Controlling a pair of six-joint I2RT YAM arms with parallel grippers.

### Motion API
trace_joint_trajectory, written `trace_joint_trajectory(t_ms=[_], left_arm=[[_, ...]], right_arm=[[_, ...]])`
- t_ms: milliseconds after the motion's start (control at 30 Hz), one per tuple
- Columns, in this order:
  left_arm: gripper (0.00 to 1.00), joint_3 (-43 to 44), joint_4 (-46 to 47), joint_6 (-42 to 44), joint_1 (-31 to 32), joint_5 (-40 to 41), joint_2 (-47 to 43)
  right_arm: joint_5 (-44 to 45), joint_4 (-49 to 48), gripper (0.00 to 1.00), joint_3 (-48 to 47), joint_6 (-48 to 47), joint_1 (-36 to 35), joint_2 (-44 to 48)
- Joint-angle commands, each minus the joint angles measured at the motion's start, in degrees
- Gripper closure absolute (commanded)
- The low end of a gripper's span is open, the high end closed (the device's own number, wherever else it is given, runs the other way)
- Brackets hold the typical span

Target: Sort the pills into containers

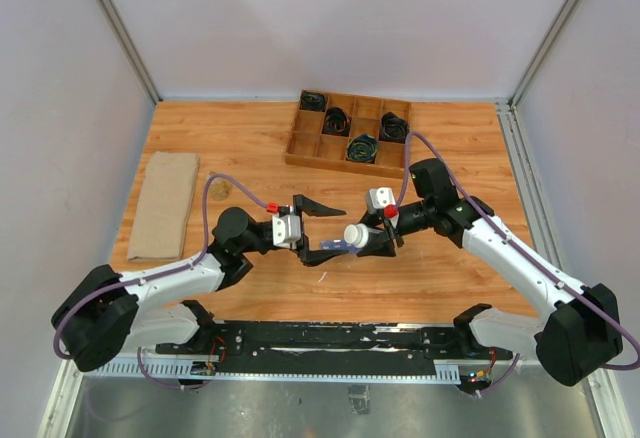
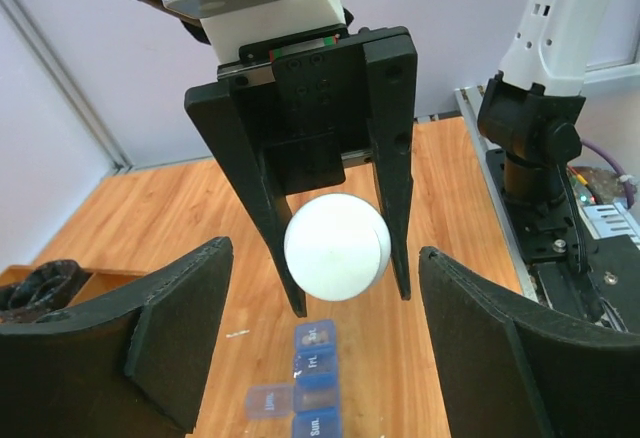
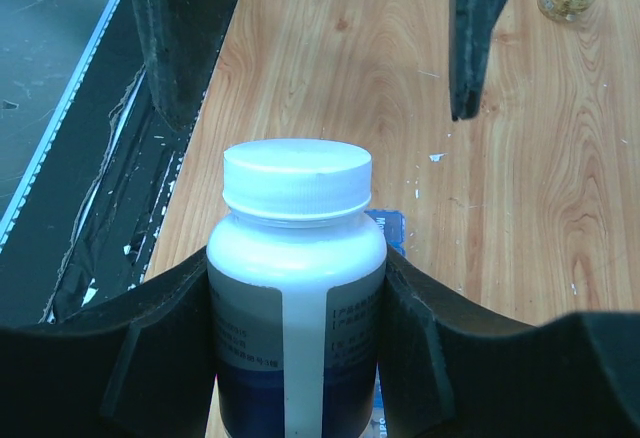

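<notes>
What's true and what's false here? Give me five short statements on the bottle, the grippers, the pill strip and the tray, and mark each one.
1. The right gripper is shut on the bottle. True.
2. The bottle's cap is off. False: the white cap sits on it.
3. The left gripper is clamped on the cap. False: its jaws stand open, one on each side of the cap, apart from it.
4. The pill strip lies on the table below the bottle. True.
5. The wooden tray stands by the arm bases. False: it is at the far edge.
</notes>
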State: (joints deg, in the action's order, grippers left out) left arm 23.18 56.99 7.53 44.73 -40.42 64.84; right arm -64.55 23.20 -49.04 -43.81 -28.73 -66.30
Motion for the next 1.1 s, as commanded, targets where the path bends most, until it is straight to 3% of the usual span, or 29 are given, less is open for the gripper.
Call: trace_joint_trajectory(t_ms=[0,333,467,900,1067], left_arm=[[0.23,2.64,0.98,0.63,-0.35,-2.10,2.18],[0.29,3.97,-0.39,-0.03,-0.35,-2.52,4.37],[0.37,4.49,-0.62,-0.43,-0.35,-2.89,5.25],[0.43,5.21,-0.30,-1.89,-0.35,-4.51,6.93],[0.52,5.38,-0.14,-2.89,-0.35,-4.97,7.25]], right_arm=[[-1.89,1.11,0.99,-2.25,-1.10,0.61,0.56],[-2.08,1.15,0.99,-2.22,-1.11,0.61,0.69],[-2.07,1.17,0.99,-2.31,-1.02,0.61,0.65],[-2.16,1.19,0.99,-2.22,-1.01,0.59,0.56],[-2.20,1.17,0.99,-2.28,-0.97,0.61,0.56]])
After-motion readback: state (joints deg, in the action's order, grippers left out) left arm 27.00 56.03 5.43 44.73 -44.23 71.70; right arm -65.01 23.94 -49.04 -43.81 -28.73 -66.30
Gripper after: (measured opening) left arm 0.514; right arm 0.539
